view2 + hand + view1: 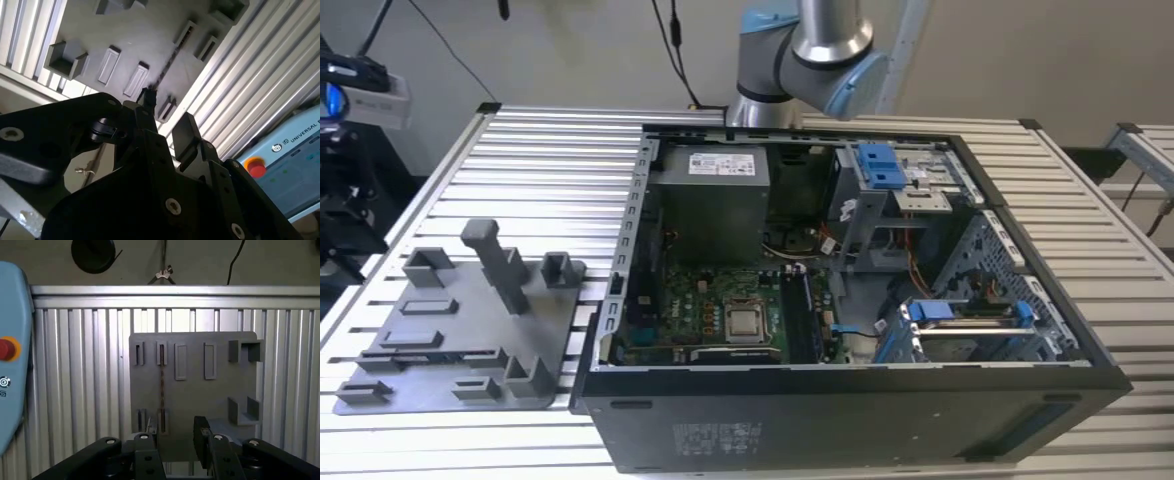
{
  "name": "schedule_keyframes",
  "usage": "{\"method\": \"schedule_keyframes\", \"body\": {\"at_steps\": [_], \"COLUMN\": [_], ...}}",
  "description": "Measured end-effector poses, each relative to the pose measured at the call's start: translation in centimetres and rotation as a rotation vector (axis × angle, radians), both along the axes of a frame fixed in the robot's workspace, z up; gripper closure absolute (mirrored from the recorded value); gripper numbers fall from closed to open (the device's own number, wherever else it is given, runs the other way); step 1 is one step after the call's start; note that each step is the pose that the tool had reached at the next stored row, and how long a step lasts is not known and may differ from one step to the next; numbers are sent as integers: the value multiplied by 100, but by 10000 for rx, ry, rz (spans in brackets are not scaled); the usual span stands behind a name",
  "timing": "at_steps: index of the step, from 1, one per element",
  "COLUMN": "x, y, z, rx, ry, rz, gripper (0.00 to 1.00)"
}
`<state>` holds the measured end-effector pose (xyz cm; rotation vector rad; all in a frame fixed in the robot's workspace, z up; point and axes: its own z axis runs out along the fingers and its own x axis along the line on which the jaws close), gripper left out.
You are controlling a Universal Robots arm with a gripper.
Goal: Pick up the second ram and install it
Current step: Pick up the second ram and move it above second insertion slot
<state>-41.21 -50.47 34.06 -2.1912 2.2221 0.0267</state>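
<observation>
**Figure. Gripper above the parts fixture, before any grasp.** The second ram [161, 385] stands on its long edge in the grey fixture plate [220, 390], seen edge-on as a thin dark line. Each end sits in a slotted holder. In the exterior view the plate lies on the slatted aluminium table [520, 150], near the table edge at the exterior view's left. It sits just beside the open computer case [854, 400].

In the first wrist view the gripper [172, 432] hangs over the plate, well apart from the stick. Its jaws are spread with a clear gap and hold nothing. The ram's line runs toward that gap, closer to one jaw than the other.

Handling (a judgement): the stick is probably light, stiff and thin, and is easily damaged at its chips and contact edge. The safest hold is probably across the two flat faces near mid-length, on the upper edge that rises clear of the holders.
</observation>
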Motion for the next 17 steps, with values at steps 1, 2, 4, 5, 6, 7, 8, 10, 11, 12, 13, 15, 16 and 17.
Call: {"method": "schedule_keyframes", "body": {"at_steps": [1,2,4,5,6,7,8,10,11,12,13,15,16,17], "x": [0,0,-1,0,0,0,0,-1,0,-1,0,0,0,0], "y": [-4,-6,-8,-10,-11,-15,-17,-18,-20,-21,-21,-22,-22,-23], "z": [-18,-38,-73,-91,-109,-128,-145,-182,-200,-218,-236,-273,-292,-309], "rx": [1,1,1,0,0,1,1,0,0,0,1,1,1,1], "ry": [-1,-1,5,10,12,12,12,13,13,13,12,12,12,12], "rz": [21,30,46,54,62,70,77,93,104,112,118,129,134,139], "gripper": [58,58,58,58,58,58,58,58,58,58,58,58,58,58]}}
